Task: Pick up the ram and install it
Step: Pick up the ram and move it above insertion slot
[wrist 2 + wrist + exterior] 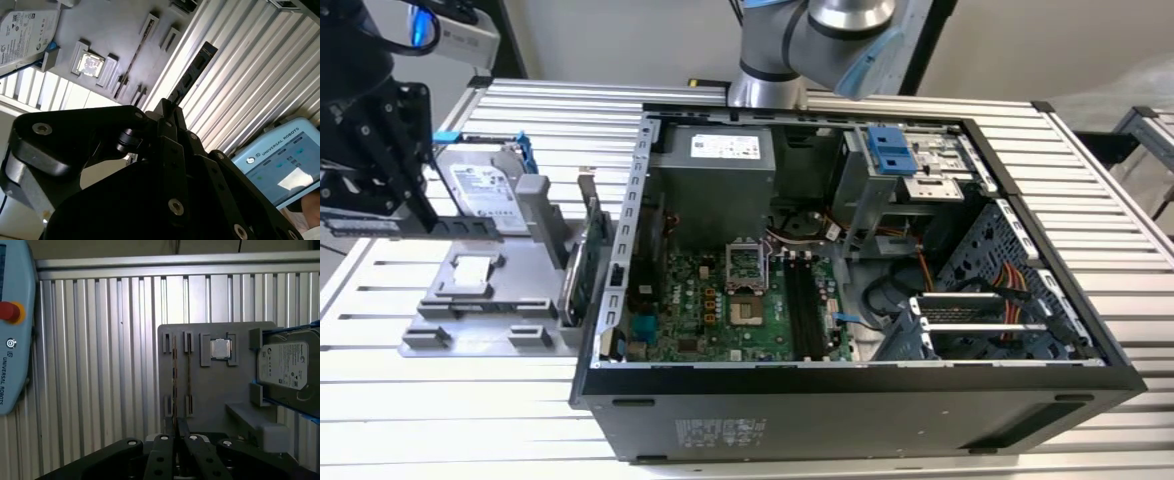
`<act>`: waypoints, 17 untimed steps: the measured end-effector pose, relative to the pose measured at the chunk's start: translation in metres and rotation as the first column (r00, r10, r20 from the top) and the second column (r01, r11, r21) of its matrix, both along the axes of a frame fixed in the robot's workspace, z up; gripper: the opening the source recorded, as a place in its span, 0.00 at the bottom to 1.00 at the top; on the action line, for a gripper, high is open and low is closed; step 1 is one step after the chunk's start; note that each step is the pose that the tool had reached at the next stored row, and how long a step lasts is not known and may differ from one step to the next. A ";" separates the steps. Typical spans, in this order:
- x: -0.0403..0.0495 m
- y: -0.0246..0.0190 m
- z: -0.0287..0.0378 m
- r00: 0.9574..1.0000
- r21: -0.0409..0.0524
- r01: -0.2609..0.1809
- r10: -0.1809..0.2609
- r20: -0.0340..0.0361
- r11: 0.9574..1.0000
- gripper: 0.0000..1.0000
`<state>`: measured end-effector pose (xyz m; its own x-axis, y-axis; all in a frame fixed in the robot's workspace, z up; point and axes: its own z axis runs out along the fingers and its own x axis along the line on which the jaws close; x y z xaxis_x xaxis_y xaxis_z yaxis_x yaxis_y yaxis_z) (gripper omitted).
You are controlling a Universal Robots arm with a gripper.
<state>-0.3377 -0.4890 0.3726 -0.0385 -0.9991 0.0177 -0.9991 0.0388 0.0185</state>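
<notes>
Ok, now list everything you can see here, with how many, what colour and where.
ram: two, dark, one held in the gripper above the tray, one standing in the tray's slots
tray: one, grey, on the table, exterior view's left of the case
hard drive: one, grey in a blue frame, propped in the tray
processor chip: one, silver, in a tray recess
expansion card: one, green, on edge between tray and case
computer case: one, black, open, mid-table
motherboard: one, green, inside the case
teach pendant: one, pale blue, by the table's edge
table: one, silver, slatted
gripper: one, black, shut on the ram
arm: one, silver and blue, behind the case
</notes>
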 end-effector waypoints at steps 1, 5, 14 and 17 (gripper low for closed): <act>0.0002 0.0000 0.0002 1.000 0.000 0.000 0.000 0.000 1.000 0.00; 0.0013 0.0000 0.0013 1.000 0.000 0.000 0.000 0.000 1.000 0.00; 0.0043 0.0001 0.0038 1.000 0.000 0.000 0.000 0.000 1.000 0.00; 0.0055 0.0001 0.0046 1.000 0.000 0.000 0.000 0.000 1.000 0.00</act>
<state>-0.3322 -0.4889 0.3772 -0.0387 -0.9991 0.0177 -0.9991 0.0390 0.0186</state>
